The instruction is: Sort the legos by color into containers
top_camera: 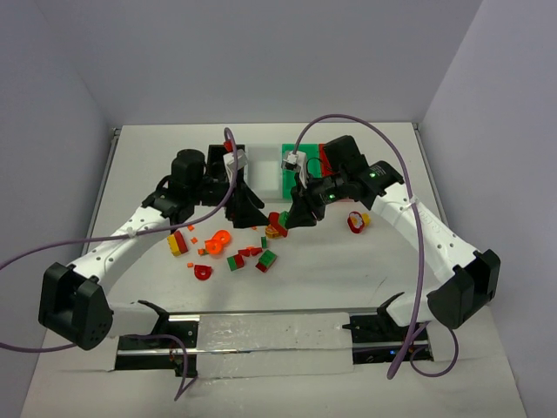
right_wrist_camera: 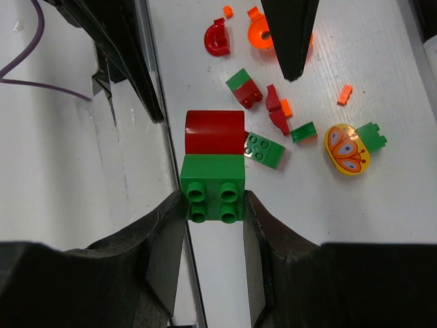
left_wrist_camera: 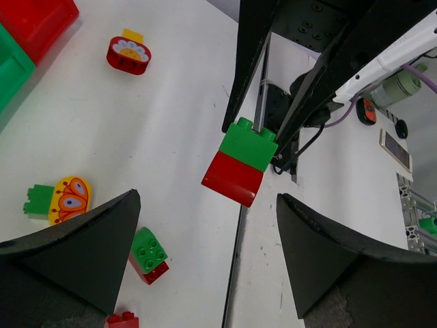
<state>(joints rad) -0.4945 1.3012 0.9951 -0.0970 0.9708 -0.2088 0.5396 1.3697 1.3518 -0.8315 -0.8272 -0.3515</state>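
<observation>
My right gripper (right_wrist_camera: 213,205) is shut on a green brick (right_wrist_camera: 213,186) with a red curved piece (right_wrist_camera: 215,132) stuck to its far end, held above the table. The left wrist view shows the same green-and-red pair (left_wrist_camera: 242,160) hanging between the right fingers, just beyond my open, empty left gripper (left_wrist_camera: 205,236). In the top view the two grippers face each other, left (top_camera: 248,212) and right (top_camera: 296,215), with the pair (top_camera: 280,219) between them. Black (top_camera: 213,161), white (top_camera: 259,172), green (top_camera: 289,165) and red (top_camera: 325,155) bins stand behind.
Loose legos lie in front: a yellow-red brick (top_camera: 177,242), orange ring (top_camera: 218,239), red arch (top_camera: 203,272), green-red bricks (top_camera: 266,259), a butterfly piece (right_wrist_camera: 347,149) and a red flower piece (top_camera: 357,221). A metal rail (top_camera: 270,335) runs along the near edge.
</observation>
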